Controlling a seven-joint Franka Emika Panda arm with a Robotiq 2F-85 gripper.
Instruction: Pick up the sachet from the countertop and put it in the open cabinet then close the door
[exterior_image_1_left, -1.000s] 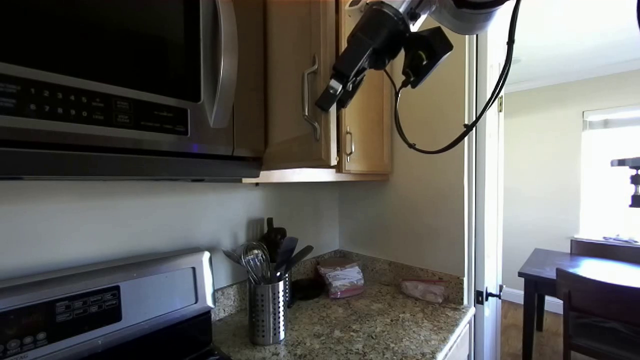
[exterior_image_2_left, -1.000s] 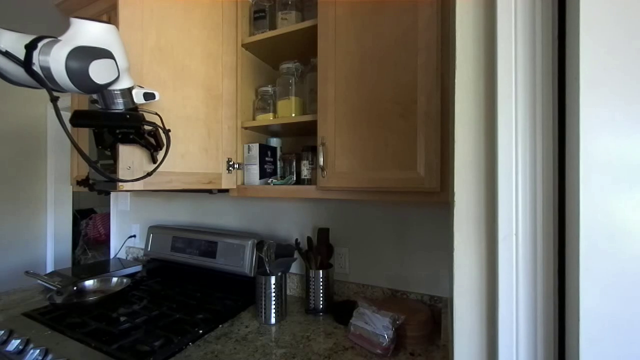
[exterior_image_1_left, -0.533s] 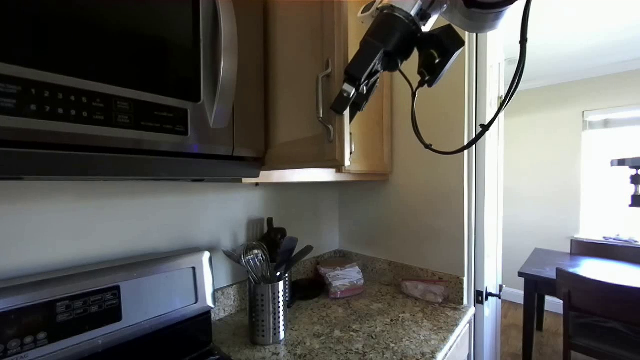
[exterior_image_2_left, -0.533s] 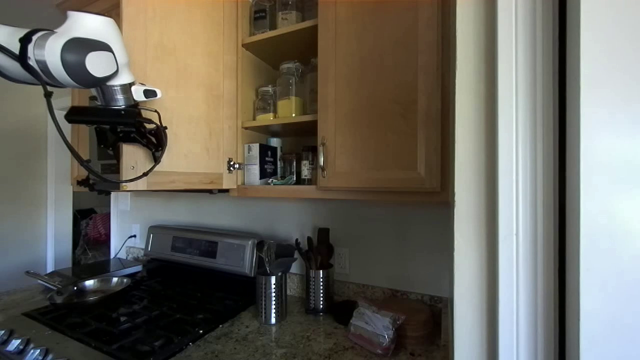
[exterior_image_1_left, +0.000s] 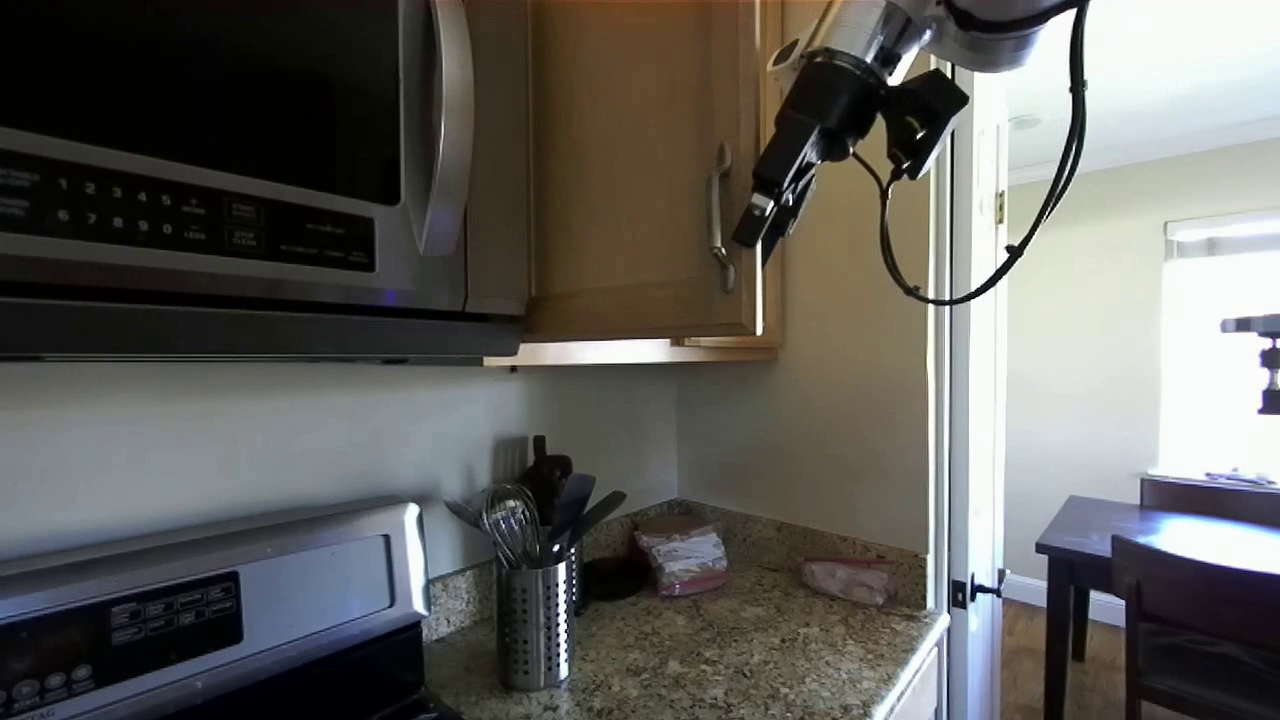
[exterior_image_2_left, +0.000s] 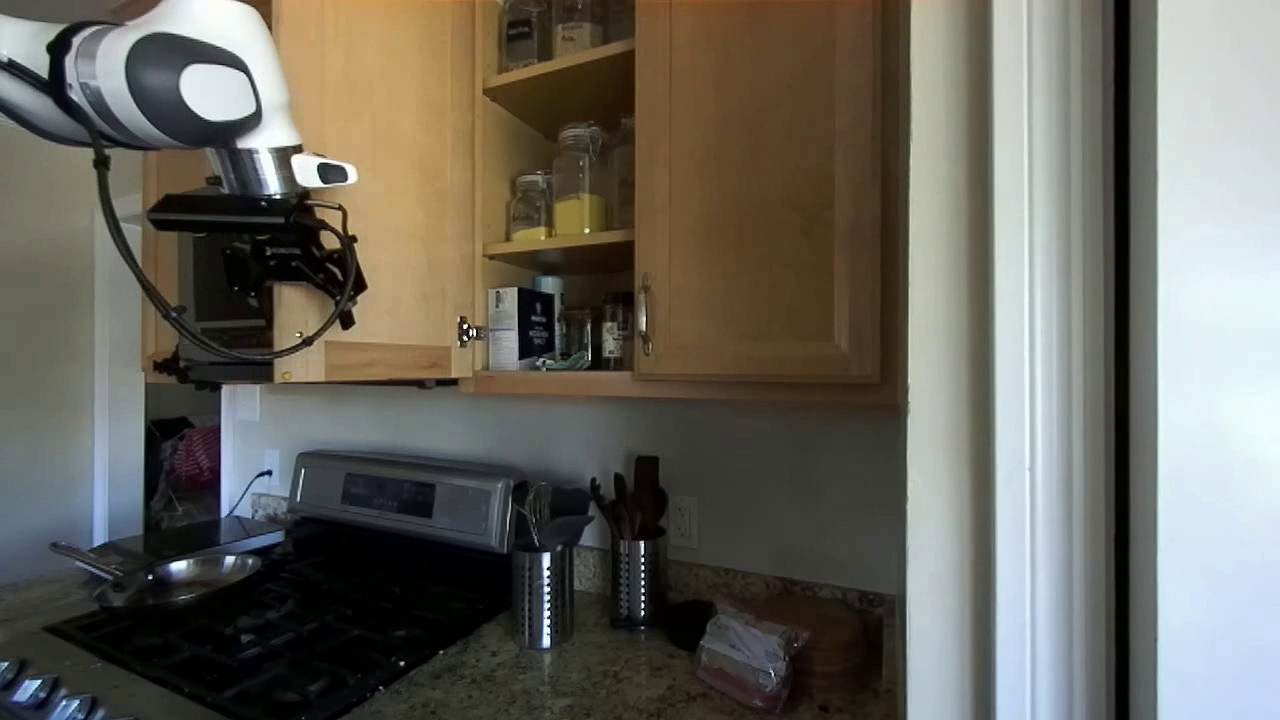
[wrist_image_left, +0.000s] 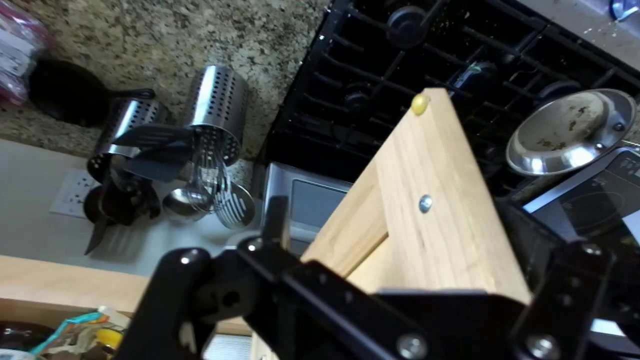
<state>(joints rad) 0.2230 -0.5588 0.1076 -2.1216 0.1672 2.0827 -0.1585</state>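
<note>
The black two-fingered gripper (wrist_image_left: 402, 225) straddles the free edge of the honey-coloured wooden door (wrist_image_left: 450, 235), fingers spread — probably to swing it closed (contact unclear).

Behind the dark table (exterior_image_1_left: 1090, 522), a window (exterior_image_1_left: 1210, 360) glows.

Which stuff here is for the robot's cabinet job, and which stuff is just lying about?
For the job:
gripper
door, not yet shut
cabinet
packet inside it, probably the sachet
counter

Just lying about:
pan
bags
utensil holders
jars on the shelves
</note>
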